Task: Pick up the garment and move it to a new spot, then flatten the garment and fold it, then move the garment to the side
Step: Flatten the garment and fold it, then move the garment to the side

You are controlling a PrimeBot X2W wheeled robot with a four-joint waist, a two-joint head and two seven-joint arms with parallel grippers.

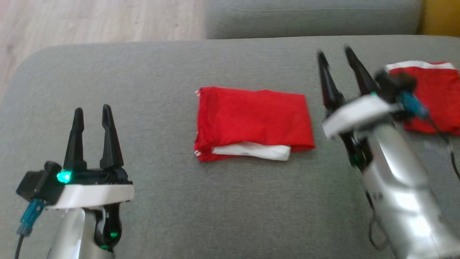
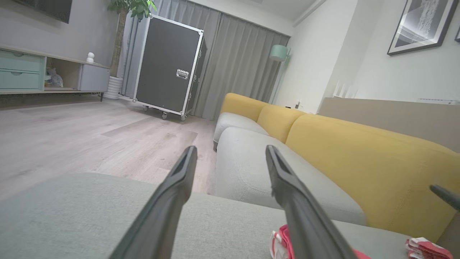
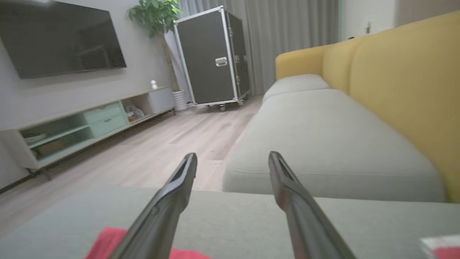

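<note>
A red garment (image 1: 253,118), folded into a rectangle with a white layer showing at its near edge, lies flat in the middle of the grey cushion. Its edge also shows as red cloth (image 2: 278,241) beside my left fingers and as a red patch (image 3: 106,241) at the lower left of the right wrist view. My left gripper (image 1: 92,111) hovers open to the garment's left, holding nothing. My right gripper (image 1: 335,54), blurred, stands open just right of the garment, also with nothing in it. Both wrist views show open jaws: left gripper (image 2: 230,149), right gripper (image 3: 233,155).
A second folded red-and-white garment (image 1: 436,97) lies at the cushion's right edge, partly behind my right wrist. The grey seat cushion (image 1: 230,201) ends at a wood floor (image 1: 90,21) on the far left. A yellow backrest (image 2: 359,162) and a black wheeled case (image 2: 169,64) stand beyond.
</note>
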